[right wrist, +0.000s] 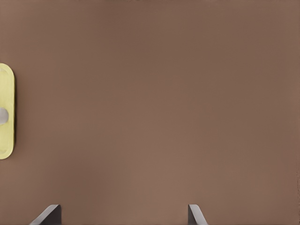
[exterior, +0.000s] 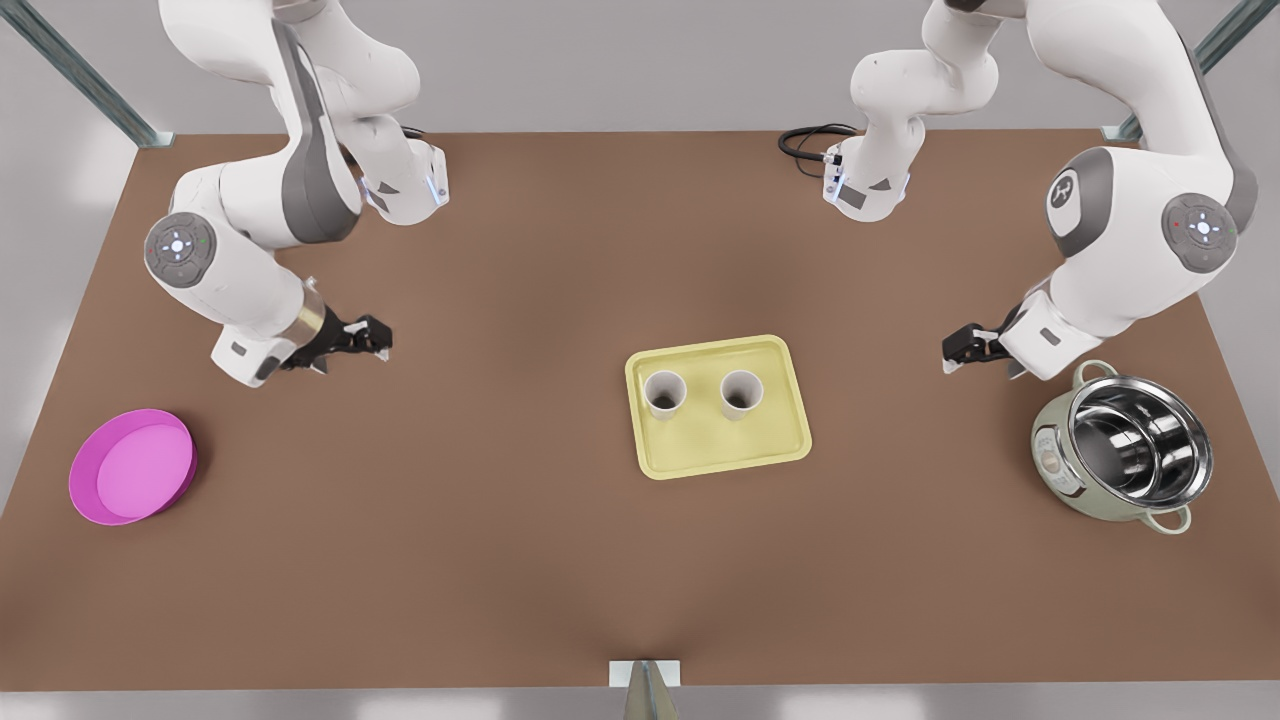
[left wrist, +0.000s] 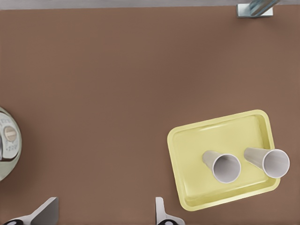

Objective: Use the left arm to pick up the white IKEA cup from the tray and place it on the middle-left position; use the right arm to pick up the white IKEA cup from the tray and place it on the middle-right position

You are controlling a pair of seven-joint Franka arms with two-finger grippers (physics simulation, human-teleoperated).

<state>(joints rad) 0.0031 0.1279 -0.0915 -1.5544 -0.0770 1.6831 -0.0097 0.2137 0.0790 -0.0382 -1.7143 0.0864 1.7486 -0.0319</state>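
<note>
- The tray [exterior: 720, 455] sits just right of the frame's centre in the front view, flat on the brown tabletop [exterior: 480, 560]. It holds both white cups upright and side by side: one cup [exterior: 664, 392] toward the front view's left, the other cup [exterior: 741, 393] toward its right.
- The cups stand apart from each other and from the rim, so each can likely be taken from its own side without knocking its neighbour.
- The left end effector [exterior: 962, 350] hangs at the front view's right edge, above the tabletop beside the steel pot [exterior: 1125, 450]. It is released, with both fingers spread wide in its wrist view and nothing between them.
- The right end effector [exterior: 372, 338] mirrors it at the front view's left, above the bare tabletop. It is also released and empty.
- Both point inward at the tray, well apart from it, so each arm looks posed to reach the cup nearer to it.
- Neither cup is lifted yet. The bare tabletop on either side of the tray is open for setting them down.
</note>
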